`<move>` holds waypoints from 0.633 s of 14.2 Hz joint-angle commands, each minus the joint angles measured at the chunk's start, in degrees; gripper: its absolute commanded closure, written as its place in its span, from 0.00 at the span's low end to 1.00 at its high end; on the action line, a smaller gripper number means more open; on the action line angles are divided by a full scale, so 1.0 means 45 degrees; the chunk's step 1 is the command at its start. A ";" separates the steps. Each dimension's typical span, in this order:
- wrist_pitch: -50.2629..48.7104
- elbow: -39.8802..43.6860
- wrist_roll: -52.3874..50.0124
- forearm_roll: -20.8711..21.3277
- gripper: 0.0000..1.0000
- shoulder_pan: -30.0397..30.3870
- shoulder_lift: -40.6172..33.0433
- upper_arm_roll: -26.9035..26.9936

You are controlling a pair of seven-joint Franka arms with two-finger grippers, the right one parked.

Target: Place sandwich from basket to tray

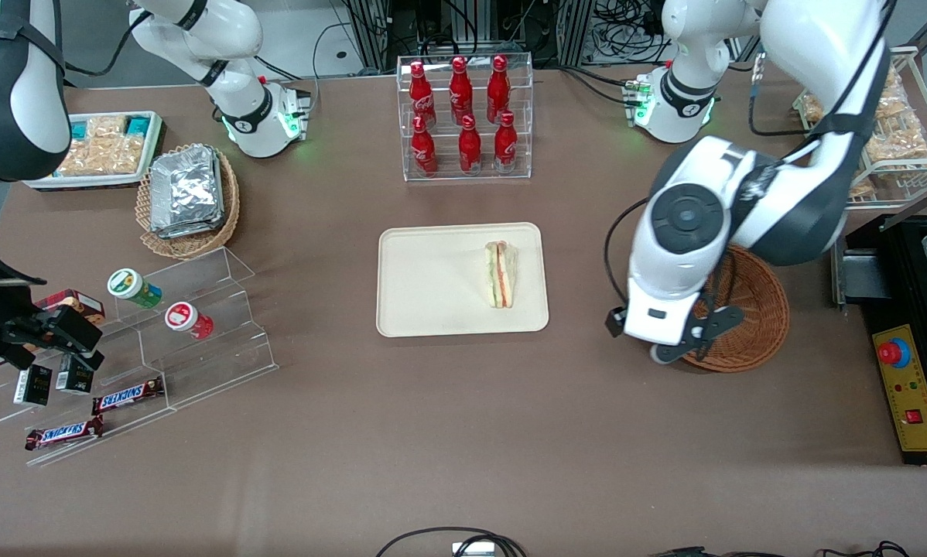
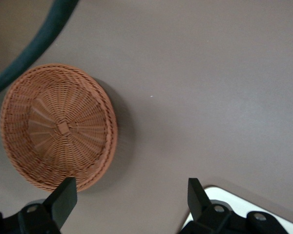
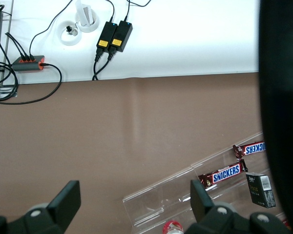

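The sandwich [image 1: 499,273], a pale wedge with green and red-orange layers, lies on the cream tray [image 1: 432,286], at the side of the tray toward the working arm's end. The reddish-brown wicker basket [image 1: 757,309] stands beside the tray and holds nothing, as the left wrist view of the basket [image 2: 58,126] shows. My left gripper [image 1: 665,340] hangs above the table between basket and tray, beside the basket's rim. The gripper [image 2: 132,195] is open, with only bare tablecloth between its fingers. A corner of the tray [image 2: 244,200] shows by one finger.
A clear rack of red cola bottles [image 1: 467,116] stands farther from the camera than the tray. Toward the parked arm's end are a tan basket of foil packets [image 1: 189,197] and acrylic steps with snacks [image 1: 185,333]. A black control box [image 1: 908,387] sits beside the basket.
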 commanded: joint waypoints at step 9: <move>-0.2108 -0.1643 0.9200 -0.4283 0.00 -0.1260 -0.4710 0.6098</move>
